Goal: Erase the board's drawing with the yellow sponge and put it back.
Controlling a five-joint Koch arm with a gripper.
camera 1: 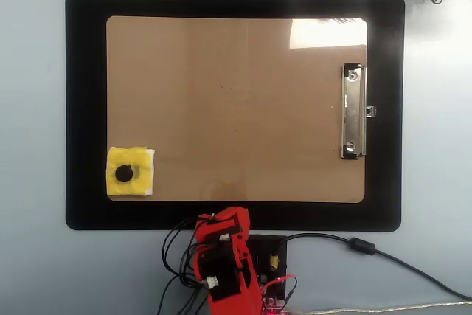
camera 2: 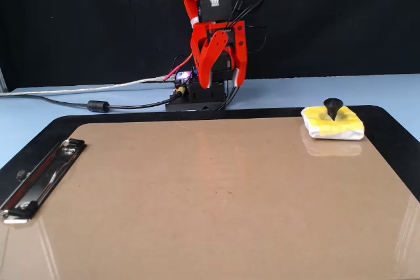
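One yellow sponge [camera 1: 130, 172] lies on the board [camera 1: 236, 108], square, with a white edge layer and a black round knob at its centre. In the overhead view it sits in the board's lower left corner; in the fixed view [camera 2: 333, 122] it is at the far right corner, the knob standing up as a small cone, and its underside is mirrored faintly in the glossy brown surface. The board's face looks bare, apart from a few tiny dark specks too small to make out; no clear drawn mark can be seen in either view.

The board rests on a larger black mat [camera 1: 87, 108] on the pale blue table [camera 1: 33, 108]. A silver metal clip [camera 1: 354, 111] is fixed on the board's right short edge in the overhead view, on the left in the fixed view [camera 2: 39, 179]. Nothing stands between the sponge and the rest of the board.

The red arm is folded up over its base, well apart from the sponge. The fixed view shows the end effector [camera 2: 220, 82] hanging downward in front of the base, jaws parted and holding nothing; from overhead only the arm's top is seen. A black cable [camera 1: 383, 254] runs off from the base across the table.
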